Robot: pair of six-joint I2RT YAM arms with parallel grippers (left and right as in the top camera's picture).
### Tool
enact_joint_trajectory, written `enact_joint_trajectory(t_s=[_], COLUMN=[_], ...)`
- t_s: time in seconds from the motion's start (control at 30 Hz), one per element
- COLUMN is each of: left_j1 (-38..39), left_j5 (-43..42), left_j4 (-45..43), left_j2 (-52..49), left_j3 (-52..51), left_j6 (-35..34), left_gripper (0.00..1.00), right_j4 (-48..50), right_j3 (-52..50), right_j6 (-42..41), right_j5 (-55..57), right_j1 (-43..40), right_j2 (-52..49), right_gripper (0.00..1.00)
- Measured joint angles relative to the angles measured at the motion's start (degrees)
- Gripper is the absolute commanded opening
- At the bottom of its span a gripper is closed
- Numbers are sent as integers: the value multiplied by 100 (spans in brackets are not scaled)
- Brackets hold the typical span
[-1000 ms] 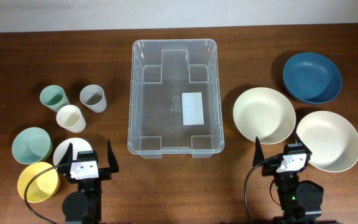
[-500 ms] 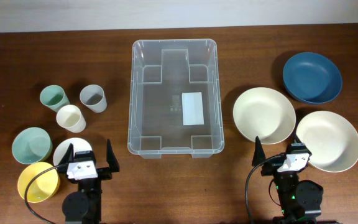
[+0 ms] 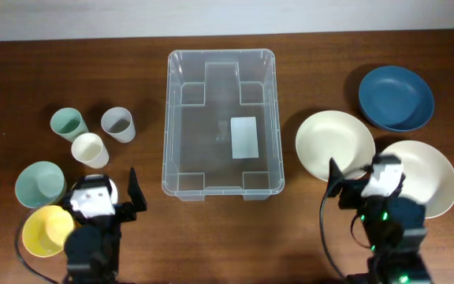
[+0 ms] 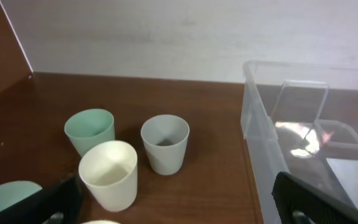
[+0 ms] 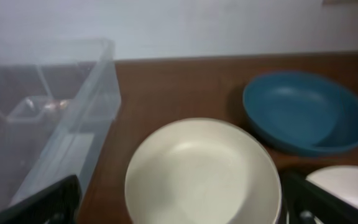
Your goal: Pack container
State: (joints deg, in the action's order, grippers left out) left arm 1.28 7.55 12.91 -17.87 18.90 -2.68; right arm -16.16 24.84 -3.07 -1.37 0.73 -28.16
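Container (image 3: pixel 203 130), a clear plastic bin with a white label on its base, sits mid-table (image 3: pixel 227 237) exactly where it was a second ago. Both arms have pushed forward since then. The left gripper (image 3: pixel 101 189) now hangs just beside the yellow bowl (image 3: pixel 42 233), and the right gripper (image 3: pixel 366 175) has shifted over the edge of the right-hand cream plate (image 3: pixel 432 177), next to the other cream plate (image 3: pixel 334 145). Both pairs of fingers are spread wide, grasping nothing. The container lies between them, ahead-right of the left fingers, ahead-left of the right, touching neither.
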Motion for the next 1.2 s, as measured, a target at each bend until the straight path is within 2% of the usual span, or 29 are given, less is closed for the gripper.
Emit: enact_joint_trajectory(t_s=[0.13,0.4,0.57,0.7,1.0,1.2], left_j1=[0,-2,-2,0,0,0], left_j5=[0,-289,-710,-846,-907,-905], left_j4=[682,2498,3206,3191,3088,2852], left_j2=[-1051,-3233,-4035,-4162,-4162,-4162], left_j3=[1027,3178,4074,4240,4262,4262], left_j6=[-15,-17,-20,-17,-17,-20], left_gripper=[100,100,100,100,100,100], right_j4=[-1226,-3956,-4909,-5143,-5462,-5069], right_j3=[1528,4730,5790,5925,5816,4658], right_j6=[-13,-15,-44,-284,-398,-398], right_j5=[-22,-605,-1069,-1224,-2050,-2424], right_j1=[-212,-1266,-1934,-2739,-5582,-6275], right_j2=[-1178,-3620,-4557,-4712,-4551,-4422], right_gripper=[99,99,99,99,99,99])
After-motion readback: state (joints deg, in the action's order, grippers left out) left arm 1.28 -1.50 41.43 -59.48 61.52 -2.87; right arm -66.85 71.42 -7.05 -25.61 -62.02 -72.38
